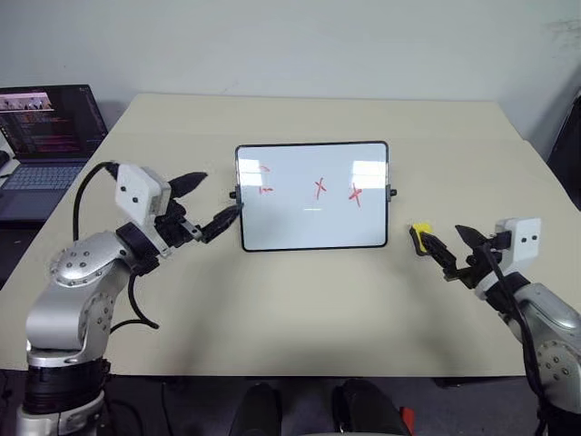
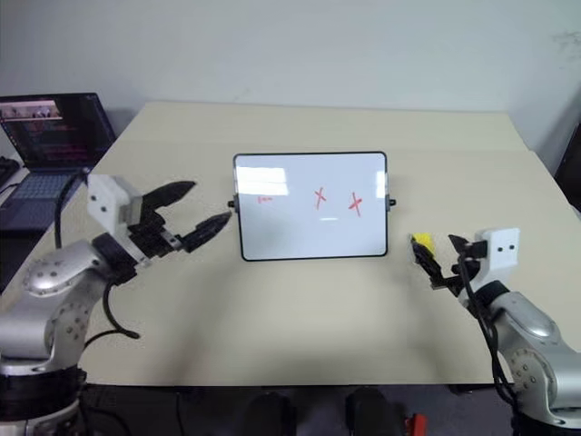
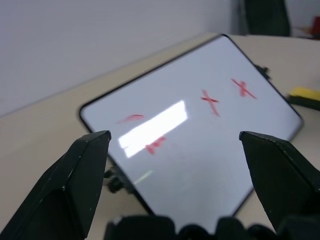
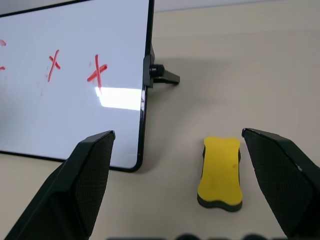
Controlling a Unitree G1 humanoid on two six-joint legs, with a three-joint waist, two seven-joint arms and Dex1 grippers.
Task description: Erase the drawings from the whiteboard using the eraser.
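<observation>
- Your whiteboard [image 1: 312, 196] sits near the middle of the beige table [image 1: 300, 309], propped on small side knobs with its glossy face tilted toward you; its black frame is unbroken all round.
- The drawings [image 1: 320, 188] are red; two X shapes lie right of the board's centre, and short squiggles sit near its 9 o'clock edge.
- The eraser [image 4: 220, 171] lies flat on the table at about 4 o'clock from the board, just off its lower right corner and apart from the frame; yellow side up, dark underside down.
- Your right gripper [image 1: 452, 244] hovers just beside the eraser on its 3 o'clock side; fingers spread wide and gripping nothing; in the wrist view the eraser lies between them and ahead.
- Your left gripper [image 1: 208, 202] floats at the board's 9 o'clock edge; fingers parted wide and empty; one fingertip looks very close to the frame, though whether it touches you cannot tell.
- A laptop [image 1: 44, 145] stands open at 10 o'clock, well apart from the board.
</observation>
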